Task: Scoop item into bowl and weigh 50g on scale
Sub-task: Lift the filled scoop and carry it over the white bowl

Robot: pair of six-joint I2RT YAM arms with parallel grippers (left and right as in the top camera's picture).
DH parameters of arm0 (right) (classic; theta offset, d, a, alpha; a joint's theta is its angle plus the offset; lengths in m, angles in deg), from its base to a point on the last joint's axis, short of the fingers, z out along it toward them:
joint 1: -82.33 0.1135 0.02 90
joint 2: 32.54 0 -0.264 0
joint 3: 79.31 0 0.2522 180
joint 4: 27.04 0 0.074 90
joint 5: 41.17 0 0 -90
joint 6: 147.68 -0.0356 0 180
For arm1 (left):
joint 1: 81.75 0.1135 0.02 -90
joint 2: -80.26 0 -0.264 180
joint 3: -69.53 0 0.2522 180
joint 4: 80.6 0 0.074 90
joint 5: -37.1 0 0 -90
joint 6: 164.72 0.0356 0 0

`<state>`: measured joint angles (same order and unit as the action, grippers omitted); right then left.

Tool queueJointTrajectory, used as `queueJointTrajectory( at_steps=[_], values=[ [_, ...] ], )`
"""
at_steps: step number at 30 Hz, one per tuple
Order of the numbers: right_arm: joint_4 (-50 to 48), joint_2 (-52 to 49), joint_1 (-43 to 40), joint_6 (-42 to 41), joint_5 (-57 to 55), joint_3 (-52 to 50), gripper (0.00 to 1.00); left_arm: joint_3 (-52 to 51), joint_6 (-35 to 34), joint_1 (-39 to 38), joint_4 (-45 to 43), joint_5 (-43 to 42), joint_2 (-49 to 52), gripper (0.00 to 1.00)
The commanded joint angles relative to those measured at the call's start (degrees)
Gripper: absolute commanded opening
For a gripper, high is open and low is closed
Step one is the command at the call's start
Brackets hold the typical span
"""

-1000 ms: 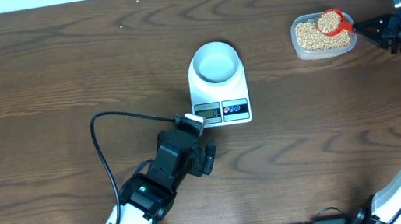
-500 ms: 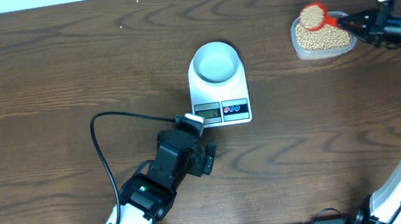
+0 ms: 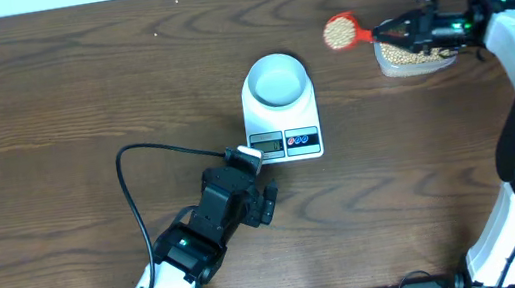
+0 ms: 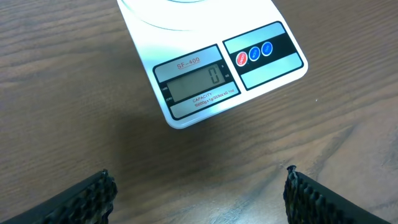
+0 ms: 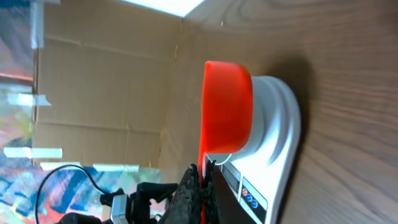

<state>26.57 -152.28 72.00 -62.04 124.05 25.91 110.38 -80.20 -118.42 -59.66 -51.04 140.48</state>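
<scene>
Scoop heaped with beans, long axis left-right, cup end pointing left toward bowl on scale; right pincer pinching handle, left pincer spread.

The overhead camera looks straight down on the table from far off, with the scale near the middle of its view. The left wrist camera sits close in front of the scale, tilted down at its display end, which fills the upper frame. The right wrist camera, rolled sideways, looks low from the scale's right along the red scoop toward the scale. All three views share the scale's display and buttons.
</scene>
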Motion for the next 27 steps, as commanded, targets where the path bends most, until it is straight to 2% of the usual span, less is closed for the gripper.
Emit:
queueJointTrajectory(
  at_steps=[1,18,27],
  values=[
    [-0.20,-0.48,3.19,-2.91,-0.44,2.99,0.01,1.22,0.96,-0.02,0.09,1.16,-0.42,0.88],
    [7.52,1.53,12.35,-0.61,-11.69,5.64,0.01,1.22,0.96,-0.02,0.09,1.16,-0.42,0.88],
    [8.37,3.19,16.31,1.46,-17.31,5.90,0.01,1.22,0.96,-0.02,0.09,1.16,-0.42,0.88]
  ],
)
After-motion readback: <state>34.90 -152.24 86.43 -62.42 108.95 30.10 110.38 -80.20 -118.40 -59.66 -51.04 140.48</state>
